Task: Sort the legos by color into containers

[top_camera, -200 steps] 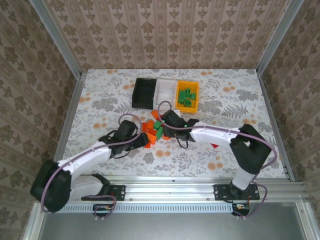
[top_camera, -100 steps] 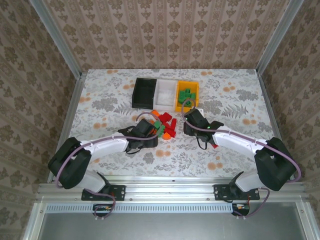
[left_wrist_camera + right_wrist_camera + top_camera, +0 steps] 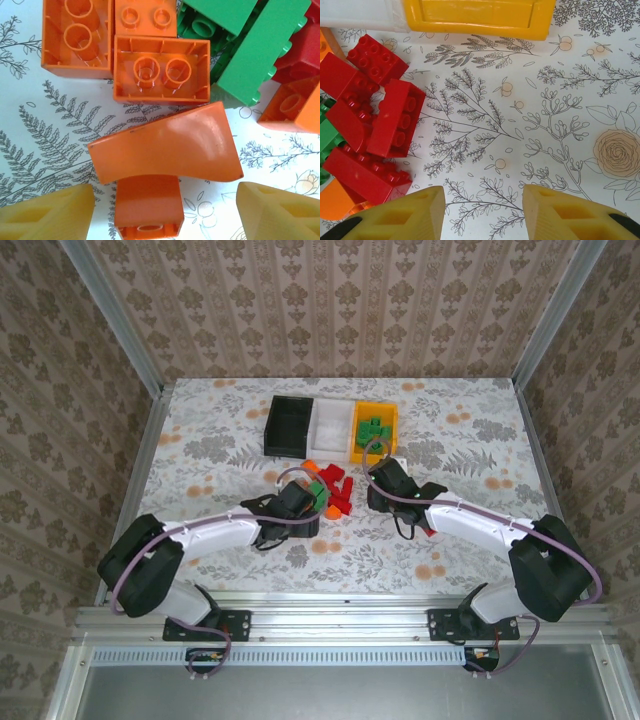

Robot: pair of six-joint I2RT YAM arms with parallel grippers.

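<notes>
Several green legos [image 3: 372, 432] sat in the yellow bin [image 3: 375, 405]; we saw the mixed pile [image 3: 330, 485] unsorted mid-surface, both jaws parted, empty.

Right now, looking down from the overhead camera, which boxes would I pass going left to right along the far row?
black bin → white bin → yellow-orange bin

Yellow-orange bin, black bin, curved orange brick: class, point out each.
yellow-orange bin [image 3: 376, 406], top external view, far rim.
black bin [image 3: 290, 426], top external view, bare floor.
curved orange brick [image 3: 165, 147], left wrist view, smooth curved face.
</notes>
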